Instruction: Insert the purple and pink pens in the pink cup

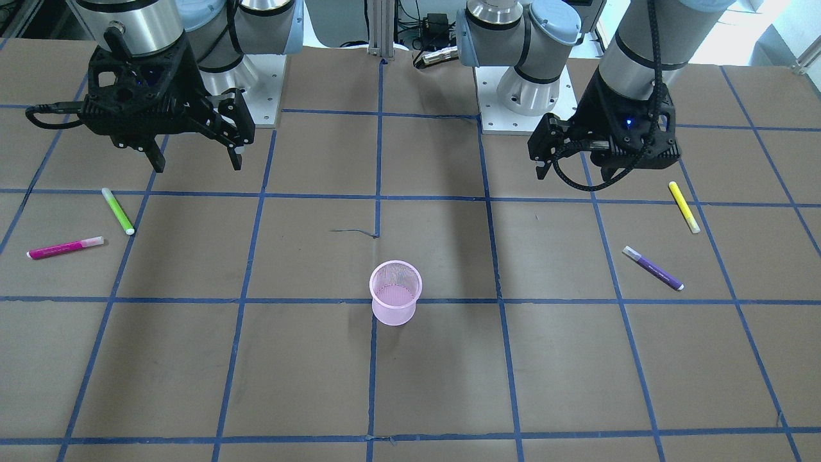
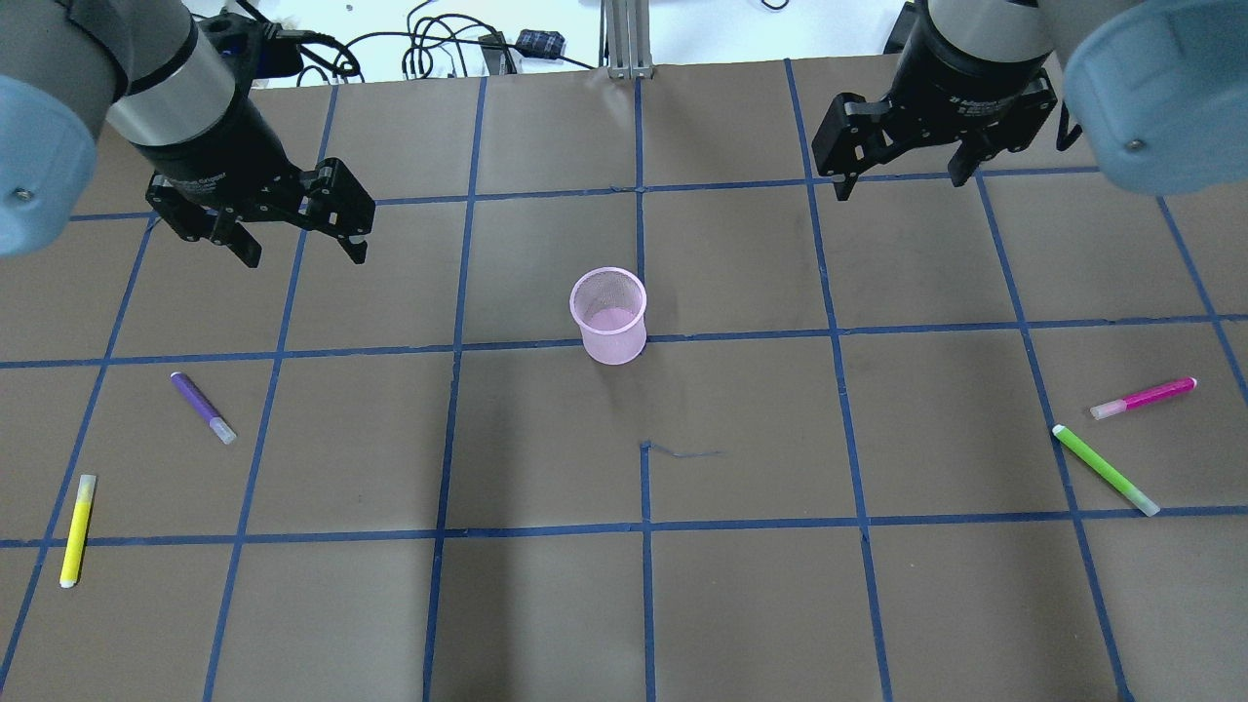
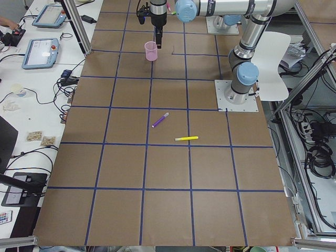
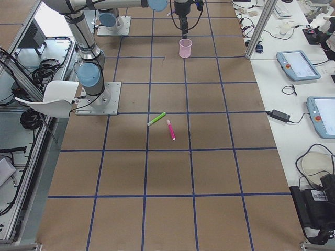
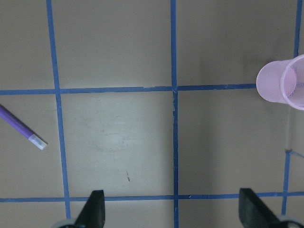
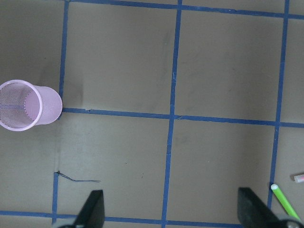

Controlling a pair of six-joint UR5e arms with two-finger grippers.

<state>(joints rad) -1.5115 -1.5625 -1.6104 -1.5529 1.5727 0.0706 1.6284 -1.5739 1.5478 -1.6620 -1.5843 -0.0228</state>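
Observation:
The pink mesh cup (image 2: 609, 315) stands upright and empty near the table's middle. The purple pen (image 2: 203, 407) lies on the robot's left side and the pink pen (image 2: 1143, 397) on its right side, both flat on the table. My left gripper (image 2: 302, 239) is open and empty, hovering to the side of the purple pen, toward the table's middle. My right gripper (image 2: 902, 185) is open and empty, hovering to the side of the pink pen, toward the table's middle. In the left wrist view the purple pen (image 5: 21, 127) is at the left edge and the cup (image 5: 282, 80) at the right edge. In the right wrist view the cup (image 6: 28, 105) is at the left.
A yellow pen (image 2: 77, 529) lies near the purple one on the robot's left. A green pen (image 2: 1105, 470) lies close beside the pink pen. The table (image 2: 741, 604) is brown paper with a blue tape grid.

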